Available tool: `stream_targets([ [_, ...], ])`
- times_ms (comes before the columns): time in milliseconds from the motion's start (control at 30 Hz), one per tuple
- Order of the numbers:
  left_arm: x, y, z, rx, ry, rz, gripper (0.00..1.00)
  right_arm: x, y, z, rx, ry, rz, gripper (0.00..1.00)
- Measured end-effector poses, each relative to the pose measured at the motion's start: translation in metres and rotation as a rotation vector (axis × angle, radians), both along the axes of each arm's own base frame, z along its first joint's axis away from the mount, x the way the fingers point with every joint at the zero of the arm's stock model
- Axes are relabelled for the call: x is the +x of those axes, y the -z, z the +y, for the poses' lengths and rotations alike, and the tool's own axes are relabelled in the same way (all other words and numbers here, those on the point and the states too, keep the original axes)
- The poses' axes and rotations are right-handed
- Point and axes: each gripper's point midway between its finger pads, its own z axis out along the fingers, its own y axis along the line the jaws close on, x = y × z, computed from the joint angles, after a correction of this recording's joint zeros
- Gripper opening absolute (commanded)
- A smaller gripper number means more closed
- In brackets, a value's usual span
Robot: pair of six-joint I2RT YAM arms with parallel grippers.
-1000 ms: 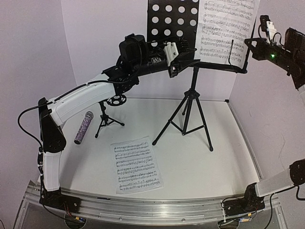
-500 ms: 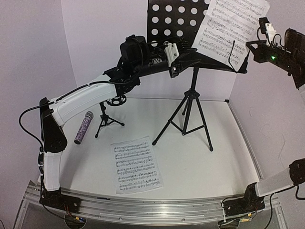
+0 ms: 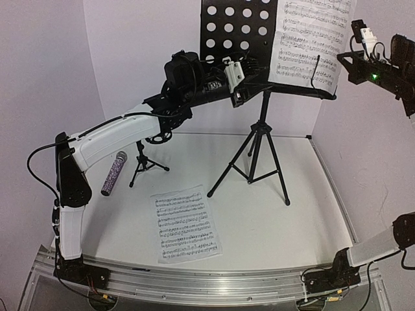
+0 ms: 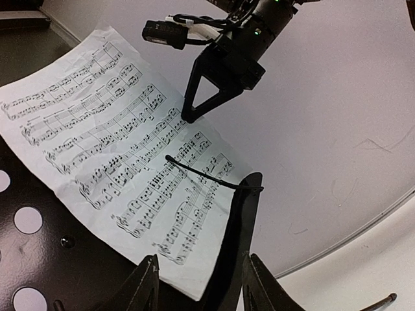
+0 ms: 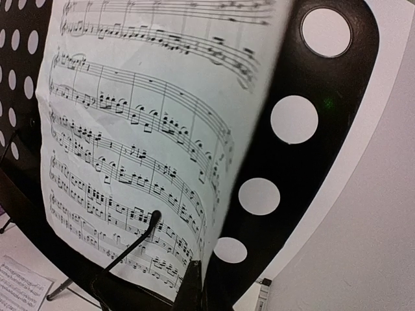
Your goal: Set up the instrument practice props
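The black music stand's perforated tray (image 3: 235,26) stands at the back on tripod legs (image 3: 257,155). One sheet-music page (image 3: 310,39) leans upright on the tray's right half, behind a wire page holder (image 4: 198,170). My right gripper (image 3: 342,59) is shut on that page's right edge (image 5: 220,194), its tips (image 4: 188,116) meeting the paper. My left gripper (image 4: 202,285) stands open astride the tray's bottom lip (image 4: 238,220), with a gap at the left finger (image 4: 146,288). A second page (image 3: 185,224) lies flat on the table. The purple microphone (image 3: 113,173) lies beside the small mic stand (image 3: 144,162).
The left arm (image 3: 110,136) stretches over the mic stand's ring holder (image 3: 157,137). White walls close in the back and both sides. The aluminium rail (image 3: 207,285) with the arm bases runs along the near edge.
The page on the tray tipped to the right half a second ago and now stands upright again. My left jaws have spread a little wider around the tray's lip.
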Motion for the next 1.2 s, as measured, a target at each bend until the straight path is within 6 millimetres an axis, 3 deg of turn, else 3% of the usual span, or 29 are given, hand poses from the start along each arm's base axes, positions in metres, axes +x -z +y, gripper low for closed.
stream_targets([
  [333, 0.0038, 0.0064, -0.0029, 0.008, -0.009, 0.008, 0.43, 0.0060, 0.0067, -0.0003, -0.023, 0.002, 0.015, 0.00],
  [1067, 0.0060, 0.0094, -0.0041, 0.009, -0.015, 0.011, 0.43, 0.0013, -0.0023, -0.0016, -0.057, 0.006, -0.011, 0.00],
  [1200, 0.0060, 0.0094, -0.0041, 0.009, -0.016, 0.011, 0.43, 0.0017, -0.0022, -0.0028, -0.060, 0.014, -0.011, 0.16],
])
